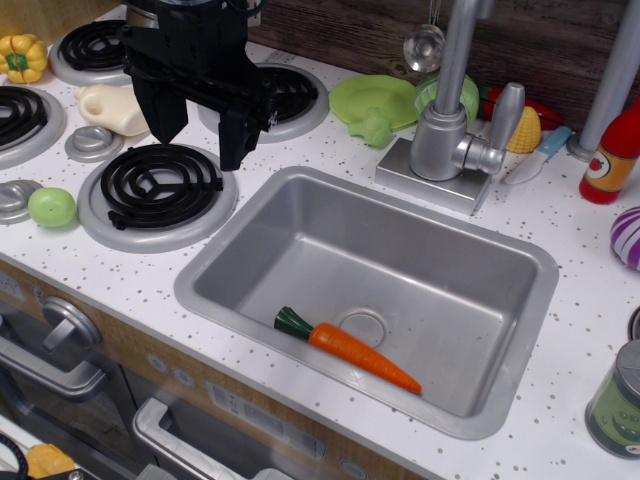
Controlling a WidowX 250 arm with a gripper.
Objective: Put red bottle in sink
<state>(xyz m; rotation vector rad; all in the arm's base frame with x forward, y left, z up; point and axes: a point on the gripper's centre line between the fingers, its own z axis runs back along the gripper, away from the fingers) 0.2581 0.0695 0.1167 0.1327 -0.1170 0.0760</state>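
Note:
The red bottle [612, 158] stands upright on the white counter at the far right, behind the sink, its orange-yellow label facing me. The sink [240, 233] is a silver-grey basin in the middle, with a round drain [364, 327] in its bottom. A toy carrot [352, 350] lies in it near the drain. My black gripper [196, 138] hangs over the stove burners at the left, far from the bottle. Its two fingers are spread apart and hold nothing.
A grey faucet [452, 120] rises behind the sink. A green plate [372, 100], corn [523, 130] and a ladle [425, 45] sit behind it. A cream-white bottle [112, 108], green ball [52, 207], yellow pepper [22, 55], purple object [626, 236] and green can [618, 402] lie around.

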